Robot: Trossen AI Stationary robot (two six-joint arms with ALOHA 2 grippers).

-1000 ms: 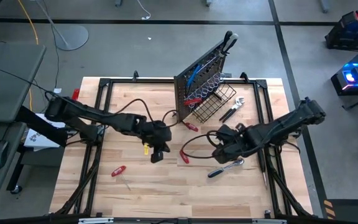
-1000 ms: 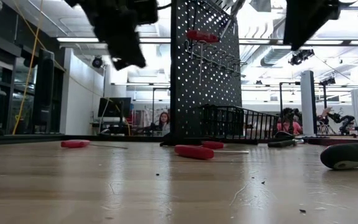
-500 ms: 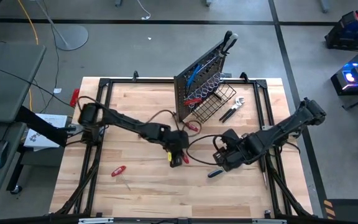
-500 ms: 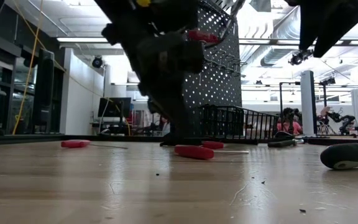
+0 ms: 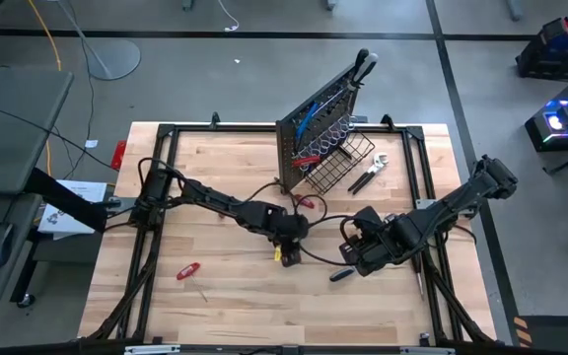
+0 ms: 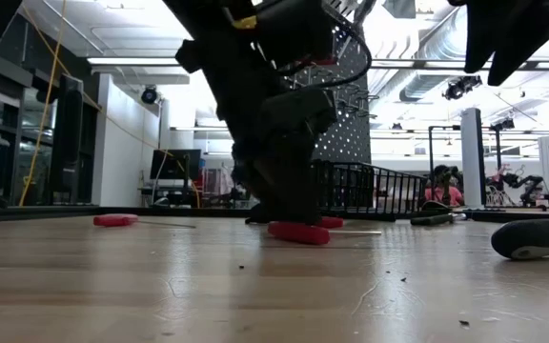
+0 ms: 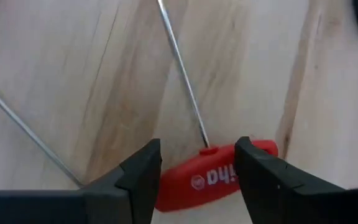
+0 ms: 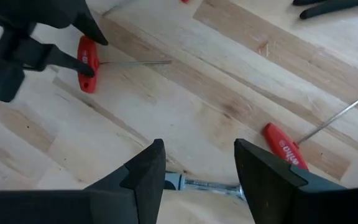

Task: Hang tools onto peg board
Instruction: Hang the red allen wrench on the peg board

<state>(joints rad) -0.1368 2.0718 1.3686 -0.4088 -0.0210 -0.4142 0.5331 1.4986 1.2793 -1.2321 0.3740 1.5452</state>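
Since a second ago, left end effector [image 7: 196, 171] has dropped, fingers spread wide, straddling the red T-handle key [image 7: 213, 177]; handle lies crosswise between them.

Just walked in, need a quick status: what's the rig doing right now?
It is hanging tools on the peg board. The left gripper is down at mid-table with its fingers open on either side of a red T-handle key lying flat on the wood, not yet gripped. The right gripper hangs open over a chrome ratchet, not holding anything. A few tools already hang on the board; other red-handled tools lie loose on the table.
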